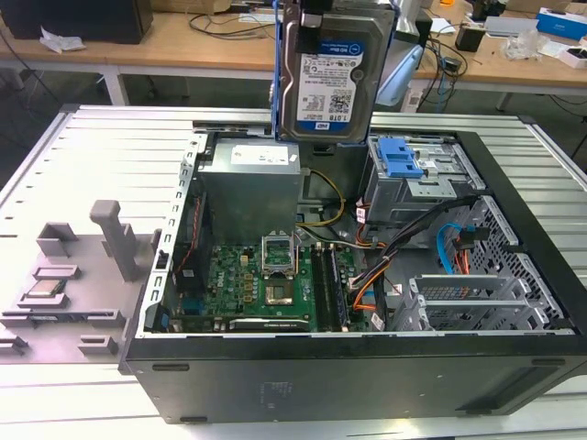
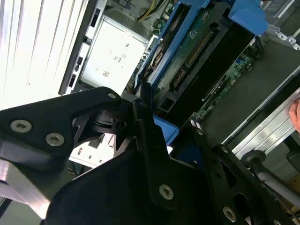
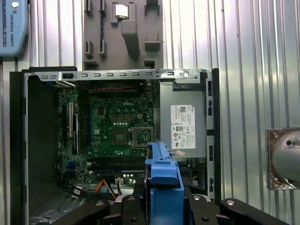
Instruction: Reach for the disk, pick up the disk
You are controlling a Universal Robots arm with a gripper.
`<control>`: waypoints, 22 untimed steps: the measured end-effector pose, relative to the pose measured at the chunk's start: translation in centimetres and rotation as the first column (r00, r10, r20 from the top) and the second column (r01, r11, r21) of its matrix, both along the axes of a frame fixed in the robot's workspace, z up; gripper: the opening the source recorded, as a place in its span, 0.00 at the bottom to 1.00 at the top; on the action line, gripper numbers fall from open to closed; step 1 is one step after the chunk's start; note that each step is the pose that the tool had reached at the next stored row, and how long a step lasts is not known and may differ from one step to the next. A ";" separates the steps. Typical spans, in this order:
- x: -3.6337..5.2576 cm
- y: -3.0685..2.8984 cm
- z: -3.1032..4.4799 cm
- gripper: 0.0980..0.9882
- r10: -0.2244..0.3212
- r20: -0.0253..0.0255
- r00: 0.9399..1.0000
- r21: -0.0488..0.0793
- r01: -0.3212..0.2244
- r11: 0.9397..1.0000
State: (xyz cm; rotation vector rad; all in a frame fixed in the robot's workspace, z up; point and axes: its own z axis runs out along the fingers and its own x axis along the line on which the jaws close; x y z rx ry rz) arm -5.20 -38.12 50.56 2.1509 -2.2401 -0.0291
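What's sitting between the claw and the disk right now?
Nothing. In the first wrist view the claw grips the disk directly by its blue rail edge, above the open computer case.

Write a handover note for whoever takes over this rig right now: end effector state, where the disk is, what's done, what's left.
End effector: shut on the disk, clamping its blue rail in both wrist views.
Disk: in the air, upright, label toward the exterior camera, above the open computer case and touching nothing in it.
Done: reach and pickup.
Left: nothing of this job shows undone.
Nearby: blue latch piece on the drive cage; CPU chip at the exterior view's left.
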 end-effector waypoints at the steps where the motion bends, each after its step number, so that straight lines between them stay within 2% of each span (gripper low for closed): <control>1: 0.00 -0.18 0.00 0.30 0.000 0.000 1.000 0.000 0.000 1.000; 7: 0.00 -0.98 0.00 0.30 0.000 0.000 1.000 0.000 0.000 1.000; 11: 0.00 -1.85 -0.01 0.30 0.000 0.000 1.000 0.000 0.000 1.000; 22: 0.00 -3.29 -0.02 0.30 0.000 0.000 1.000 0.000 0.000 1.000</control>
